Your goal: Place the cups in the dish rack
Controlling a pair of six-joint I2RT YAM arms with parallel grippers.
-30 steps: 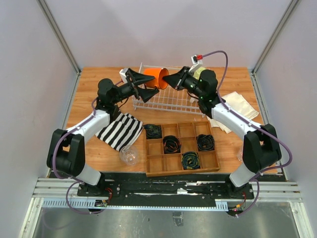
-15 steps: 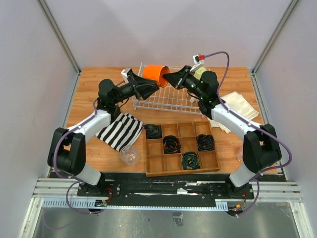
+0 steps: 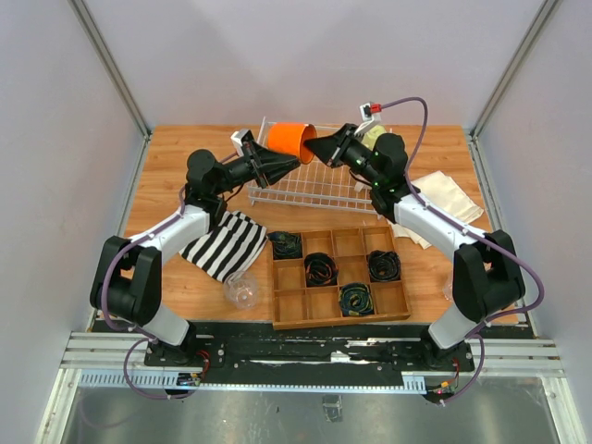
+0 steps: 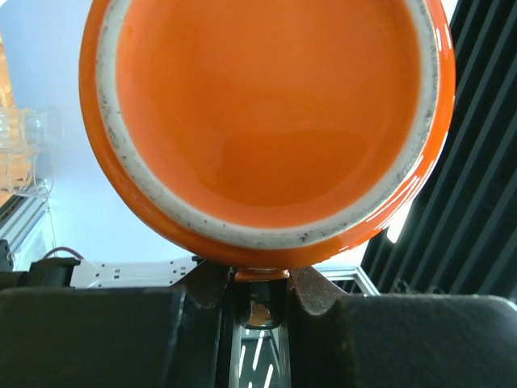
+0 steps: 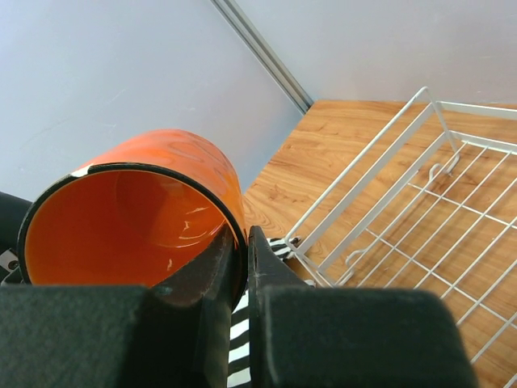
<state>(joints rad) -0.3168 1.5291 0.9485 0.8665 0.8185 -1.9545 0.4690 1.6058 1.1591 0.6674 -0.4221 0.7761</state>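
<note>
An orange mug (image 3: 290, 139) hangs on its side in the air over the back left corner of the white wire dish rack (image 3: 314, 191), between my two grippers. My right gripper (image 3: 311, 148) is shut on the mug's rim, one finger inside and one outside, as the right wrist view shows (image 5: 245, 242). My left gripper (image 3: 294, 164) comes from the left, beside the mug's base (image 4: 266, 121), its fingers (image 4: 260, 299) shut on the mug's orange handle. A clear tumbler (image 3: 240, 291) lies on the table near the left arm.
A wooden compartment tray (image 3: 338, 269) of black cables sits in front of the rack. A black-and-white striped cloth (image 3: 225, 242) lies to its left and a beige cloth (image 3: 446, 199) at the right. A pale mug (image 3: 373, 136) shows behind the right wrist.
The left gripper's wide-open jaws have closed in on the mug's handle. The right gripper has stayed in place and kept hold of the mug's rim.
</note>
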